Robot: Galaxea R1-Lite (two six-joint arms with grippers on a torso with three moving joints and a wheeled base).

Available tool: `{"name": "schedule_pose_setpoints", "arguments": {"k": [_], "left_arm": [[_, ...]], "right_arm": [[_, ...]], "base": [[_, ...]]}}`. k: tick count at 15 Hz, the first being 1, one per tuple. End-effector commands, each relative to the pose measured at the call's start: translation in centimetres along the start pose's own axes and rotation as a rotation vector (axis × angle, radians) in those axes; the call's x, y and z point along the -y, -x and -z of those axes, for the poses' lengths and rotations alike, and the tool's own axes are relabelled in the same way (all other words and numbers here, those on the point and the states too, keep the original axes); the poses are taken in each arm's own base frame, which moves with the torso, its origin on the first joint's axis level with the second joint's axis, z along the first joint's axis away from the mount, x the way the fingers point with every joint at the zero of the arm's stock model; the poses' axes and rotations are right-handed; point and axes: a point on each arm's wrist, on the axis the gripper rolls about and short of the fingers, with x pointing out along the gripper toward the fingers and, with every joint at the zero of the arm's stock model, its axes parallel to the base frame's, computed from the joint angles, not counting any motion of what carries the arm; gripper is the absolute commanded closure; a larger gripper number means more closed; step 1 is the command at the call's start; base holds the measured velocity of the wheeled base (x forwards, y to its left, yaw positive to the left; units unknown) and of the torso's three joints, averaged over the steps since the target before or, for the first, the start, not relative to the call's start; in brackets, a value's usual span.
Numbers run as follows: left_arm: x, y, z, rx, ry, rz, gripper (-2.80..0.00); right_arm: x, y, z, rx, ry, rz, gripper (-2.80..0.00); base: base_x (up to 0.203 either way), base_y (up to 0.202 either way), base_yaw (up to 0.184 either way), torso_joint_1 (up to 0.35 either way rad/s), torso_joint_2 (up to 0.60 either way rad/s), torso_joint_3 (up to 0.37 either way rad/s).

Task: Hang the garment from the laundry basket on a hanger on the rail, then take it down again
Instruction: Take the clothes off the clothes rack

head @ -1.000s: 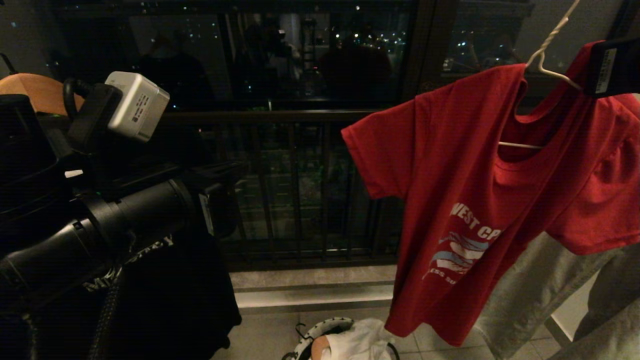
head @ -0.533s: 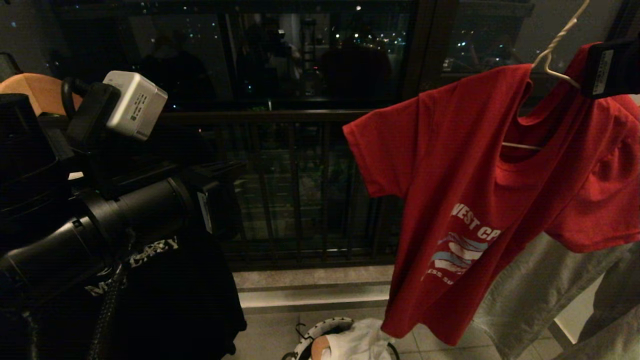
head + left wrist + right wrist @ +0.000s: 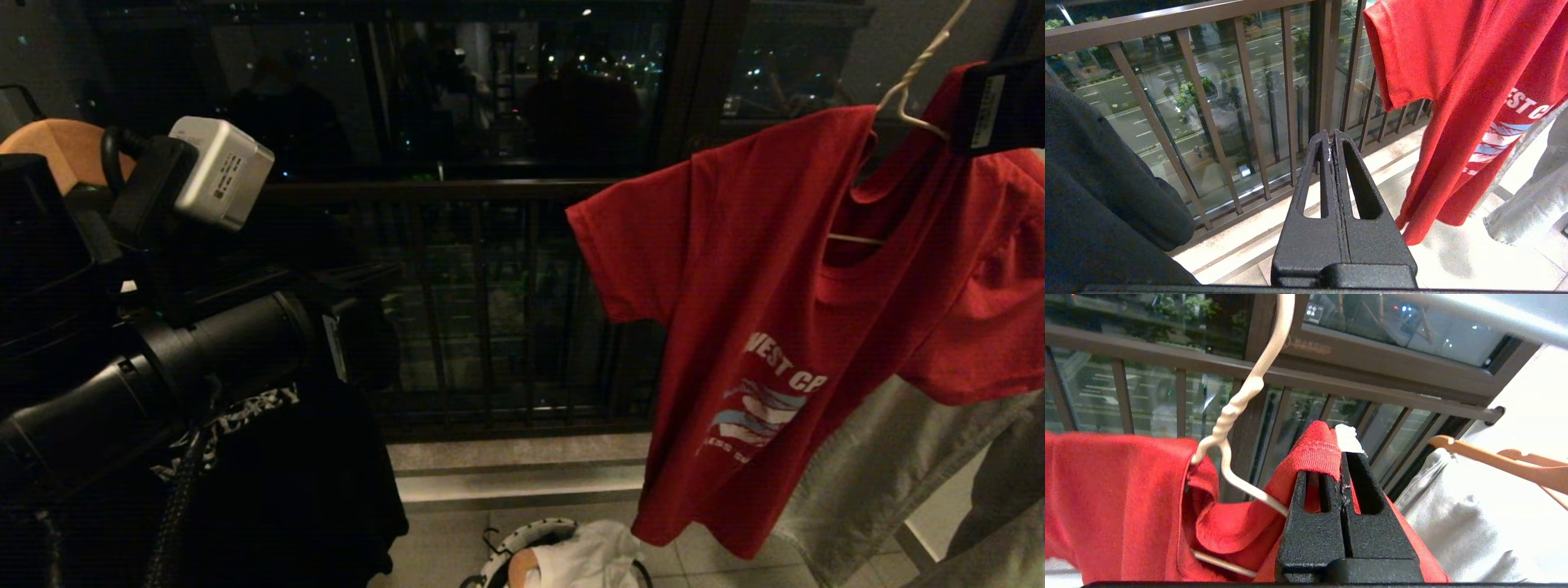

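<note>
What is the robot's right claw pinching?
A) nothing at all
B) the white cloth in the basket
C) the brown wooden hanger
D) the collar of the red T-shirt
D: the right gripper is shut on the neckband of the red T-shirt, right beside the shoulder of the white wire hanger that the shirt hangs on.

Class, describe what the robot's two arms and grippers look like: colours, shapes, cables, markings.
Left arm: black, tubular, carrying a braided cable and a silver-white labelled box. Both the left gripper and right gripper have matte black, tapering fingers with slot-shaped cut-outs.
</note>
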Motion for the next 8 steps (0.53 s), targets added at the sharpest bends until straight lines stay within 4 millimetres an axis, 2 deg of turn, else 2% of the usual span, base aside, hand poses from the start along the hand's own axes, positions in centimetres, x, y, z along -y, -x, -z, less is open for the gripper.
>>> {"name": "schedule_pose_setpoints", "arguments": {"k": [1, 6, 8], "left_arm": [[0.0, 0.0, 0.0, 0.002, -0.001, 0.0, 0.0], [0.0, 0.0, 0.0, 0.004, -0.002, 0.0, 0.0], [0.0, 0.0, 0.0, 0.002, -0.002, 0.0, 0.0]], "right_arm": [[0.2, 0.1, -0.5, 0.018, -0.006, 0.007, 0.0], [0.6, 0.5, -2.3, 0.074, -0.023, 0.011, 0.0], [0.4, 0.3, -2.2, 0.066, -0.019, 0.009, 0.0]], "base": [[0.0, 0.0, 0.0, 0.0, 0.0, 0.0], [0.0, 0.0, 0.0, 0.0, 0.0, 0.0], [0.0, 0.0, 0.0, 0.0, 0.0, 0.0]]}}
